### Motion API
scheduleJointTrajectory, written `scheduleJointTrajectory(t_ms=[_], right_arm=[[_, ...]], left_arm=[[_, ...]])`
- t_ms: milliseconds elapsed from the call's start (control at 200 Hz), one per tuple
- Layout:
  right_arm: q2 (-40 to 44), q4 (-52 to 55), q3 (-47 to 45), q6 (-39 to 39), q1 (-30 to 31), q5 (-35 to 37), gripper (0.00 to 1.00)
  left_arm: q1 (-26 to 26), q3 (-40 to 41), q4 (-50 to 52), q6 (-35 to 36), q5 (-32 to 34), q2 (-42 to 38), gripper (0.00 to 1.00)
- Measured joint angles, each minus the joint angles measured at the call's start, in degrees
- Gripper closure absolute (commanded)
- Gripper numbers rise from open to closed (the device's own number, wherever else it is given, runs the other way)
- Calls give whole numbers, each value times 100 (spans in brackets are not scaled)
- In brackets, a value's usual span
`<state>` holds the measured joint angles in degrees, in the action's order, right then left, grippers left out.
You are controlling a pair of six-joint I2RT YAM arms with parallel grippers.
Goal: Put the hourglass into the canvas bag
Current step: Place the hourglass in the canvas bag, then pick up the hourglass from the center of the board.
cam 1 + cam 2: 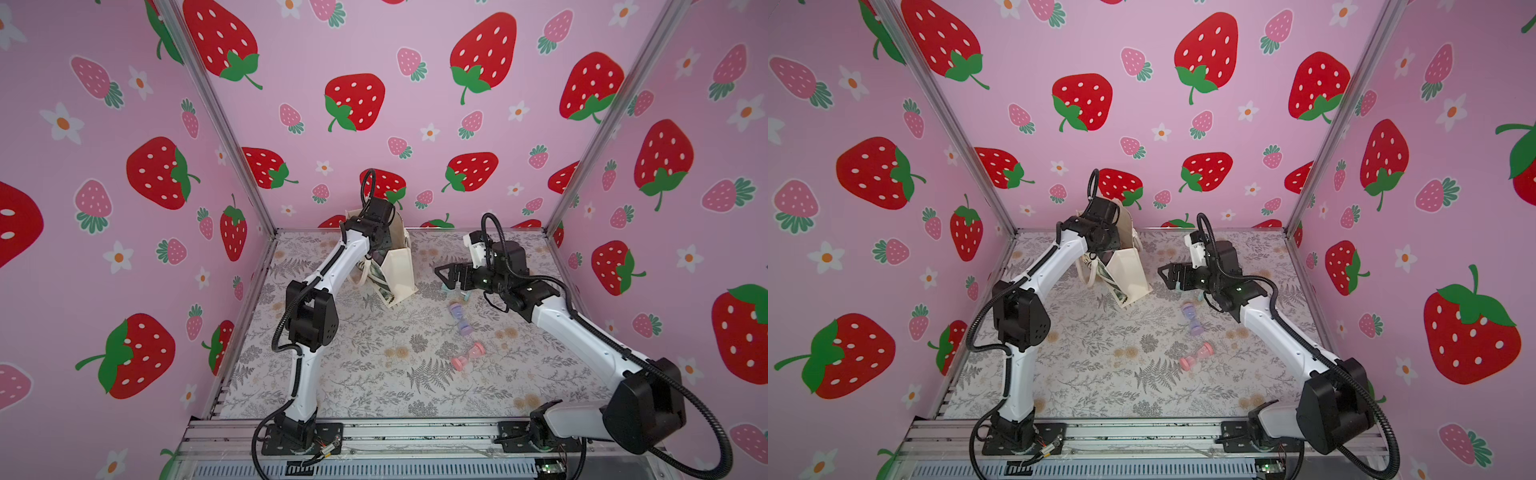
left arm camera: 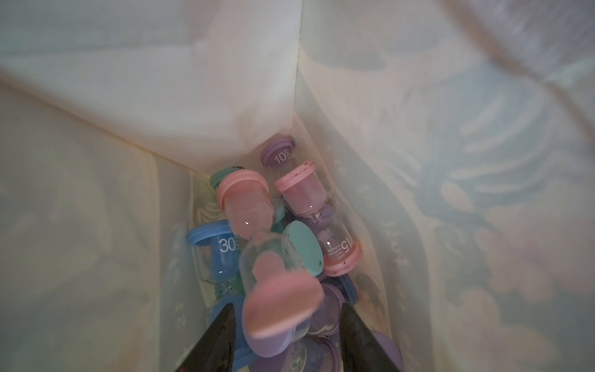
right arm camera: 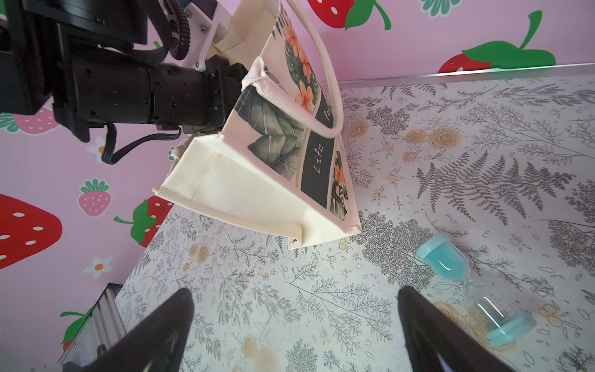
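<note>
Cream, leaf-printed canvas bag (image 1: pixel 401 270) encloses the left gripper (image 2: pixel 288 306), parted around one pink hourglass (image 2: pixel 267 254); right gripper (image 3: pixel 296 291) gapes empty; three lie outside: teal hourglass (image 3: pixel 446 262), purple hourglass (image 1: pixel 459 318), second pink hourglass (image 1: pixel 467 358).

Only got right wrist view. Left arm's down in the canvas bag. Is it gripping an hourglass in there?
Observer: No. The left gripper has its fingers apart, a pink-capped hourglass between them with gaps either side.
Operator: Anything else in there?
Observer: Yes, others lie beneath, one a blue hourglass marked 30.
Operator: Outside I see just a teal hourglass. More?
Observer: Two more in both top views, lying flat: a purple hourglass and a pink hourglass.
</note>
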<state>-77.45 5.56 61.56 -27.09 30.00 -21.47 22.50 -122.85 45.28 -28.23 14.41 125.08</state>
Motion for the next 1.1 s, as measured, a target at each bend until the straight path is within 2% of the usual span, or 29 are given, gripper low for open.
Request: scheduleJointTrajectory(t_ms=[280,565,795,1101], right_arm=[[7,4,0,2,0,70,1],[225,129,-2,2,-28,177,1],[415,546,-46,48,-63,363,1],[802,1491,-494,186,-120,997,1]], left_arm=[[0,46,83,-4,-9,-199,39],[160,481,79,-2,-52,-1335,35],[341,1320,-188,7,-101,-2306,32],[863,3075,-678,105,-188,-3729,25]])
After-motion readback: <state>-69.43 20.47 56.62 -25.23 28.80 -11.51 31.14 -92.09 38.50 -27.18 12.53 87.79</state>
